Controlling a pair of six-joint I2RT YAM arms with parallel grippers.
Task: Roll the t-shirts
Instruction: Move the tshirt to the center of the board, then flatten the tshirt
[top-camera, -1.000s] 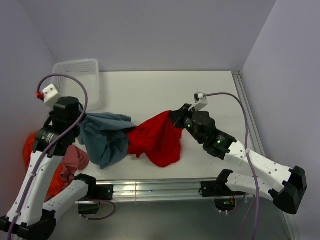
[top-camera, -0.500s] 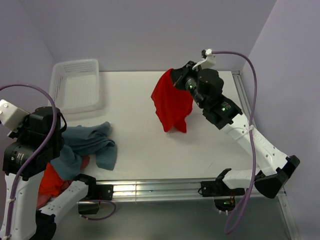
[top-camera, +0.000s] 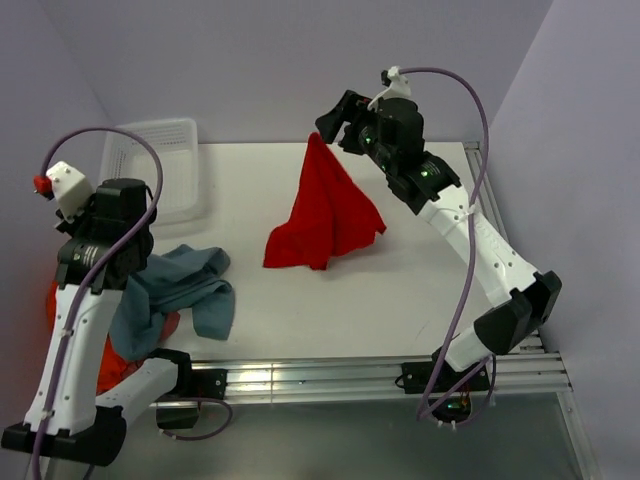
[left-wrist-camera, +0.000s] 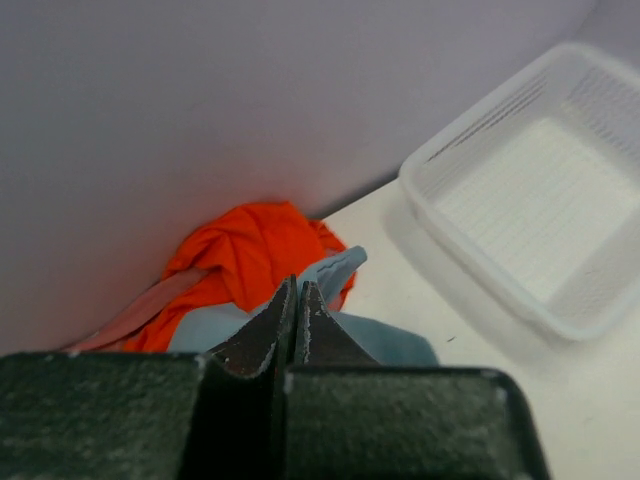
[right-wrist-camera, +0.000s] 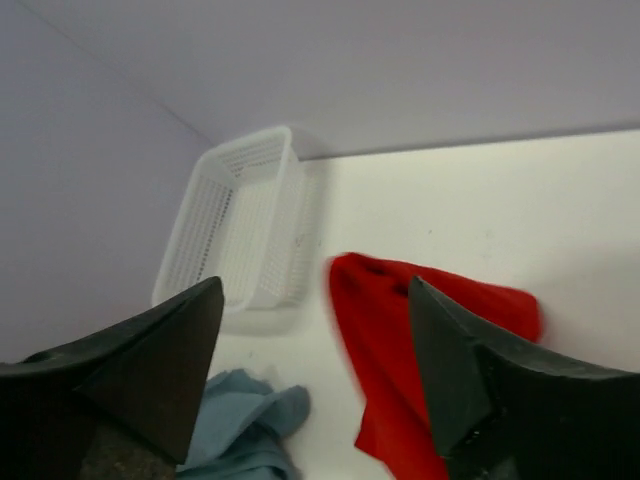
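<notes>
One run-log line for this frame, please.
right claw: open, above red shirt | left claw: shut, over blue shirt and orange shirt | basket: empty | rolling: not begun

one red t-shirt (top-camera: 330, 215), one blue-grey t-shirt (top-camera: 190, 285), one orange t-shirt (left-wrist-camera: 250, 250), one pinkish t-shirt (left-wrist-camera: 135, 310), one white mesh basket (top-camera: 150, 160), two robot arms (top-camera: 465, 235) (top-camera: 75, 330).

Bright red t-shirt (top-camera: 325, 215), blue-grey t-shirt (top-camera: 190, 285), orange t-shirt (left-wrist-camera: 250, 245), white basket (top-camera: 150, 125)
</notes>
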